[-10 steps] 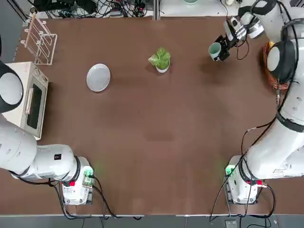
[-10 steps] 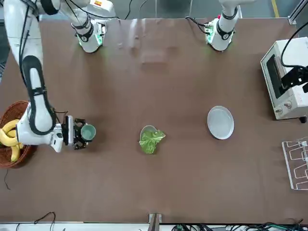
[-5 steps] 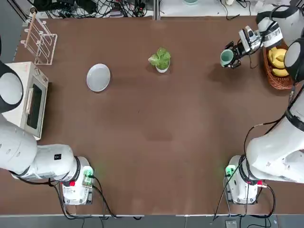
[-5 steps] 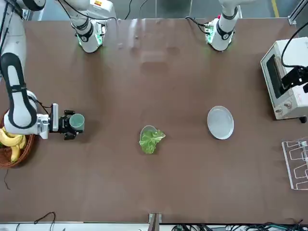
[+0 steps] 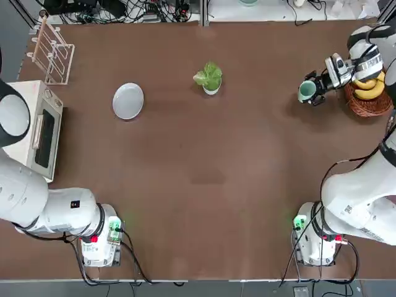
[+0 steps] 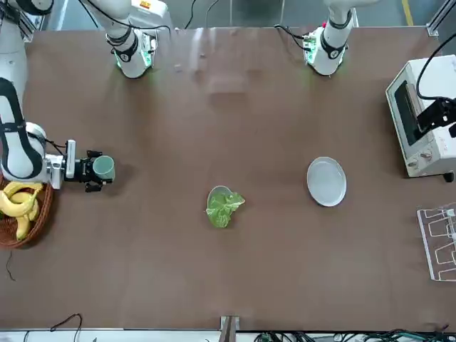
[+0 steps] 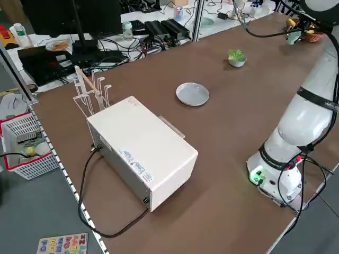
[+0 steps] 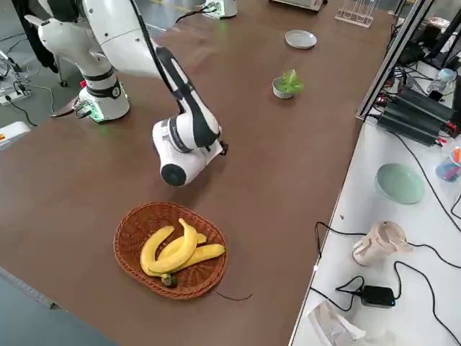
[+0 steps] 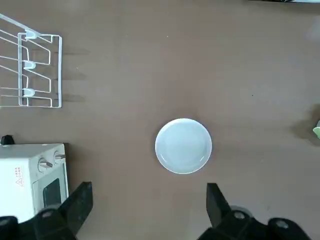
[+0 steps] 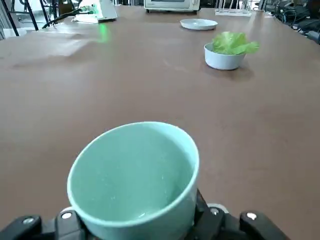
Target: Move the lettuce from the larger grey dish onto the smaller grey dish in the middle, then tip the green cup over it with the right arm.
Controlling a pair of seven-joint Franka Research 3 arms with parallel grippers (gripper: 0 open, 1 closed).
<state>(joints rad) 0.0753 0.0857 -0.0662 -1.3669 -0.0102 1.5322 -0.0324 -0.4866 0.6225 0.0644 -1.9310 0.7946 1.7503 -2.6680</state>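
Left gripper (image 9: 145, 210): high over the table, fingers spread wide, empty; plate (image 9: 183, 145) bare just beyond them.
Right gripper (image 5: 314, 90): clamped on cup (image 5: 306, 91), beside banana basket (image 5: 365, 99).
Bowl (image 5: 211, 89): lettuce (image 5: 209, 75) already in it, well apart from the right fingers.
Step, judged: set cup down level, clear of the basket.
Change: a second ago the cup was nearer the bowl; now withdrawn towards the basket.

Brown worktop (image 5: 204, 185), white side bench (image 8: 374, 238) strewn with cables, grey floor (image 7: 32, 211), red basket (image 7: 24, 145), dark monitor (image 7: 69, 16)
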